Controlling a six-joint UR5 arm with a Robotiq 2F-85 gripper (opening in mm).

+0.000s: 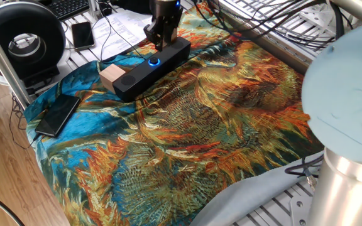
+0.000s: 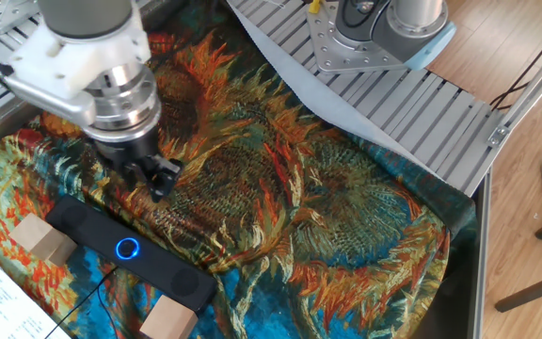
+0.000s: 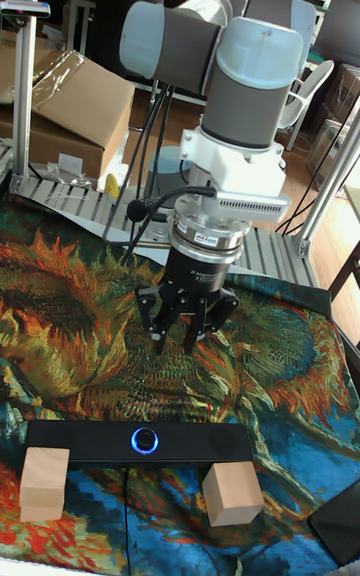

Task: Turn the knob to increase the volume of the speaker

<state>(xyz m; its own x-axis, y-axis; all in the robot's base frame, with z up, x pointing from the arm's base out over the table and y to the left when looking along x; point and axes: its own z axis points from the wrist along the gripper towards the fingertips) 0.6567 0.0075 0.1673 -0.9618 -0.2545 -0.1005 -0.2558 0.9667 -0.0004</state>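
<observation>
I had the gripper (image 3: 178, 336) above the speaker (image 3: 140, 444), fingers spread apart, holding nothing. The knob (image 3: 146, 439) glowed blue mid-bar on the sunflower cloth (image 1: 219, 125), untouched below the fingertips.

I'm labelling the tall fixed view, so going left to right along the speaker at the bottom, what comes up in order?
Left wooden end block → knob on the speaker → right wooden end block. The gripper hangs above, not touching.

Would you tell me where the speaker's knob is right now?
In the tall fixed view, the knob glows blue mid-front on the speaker, between its wooden end blocks, below the gripper.
</observation>
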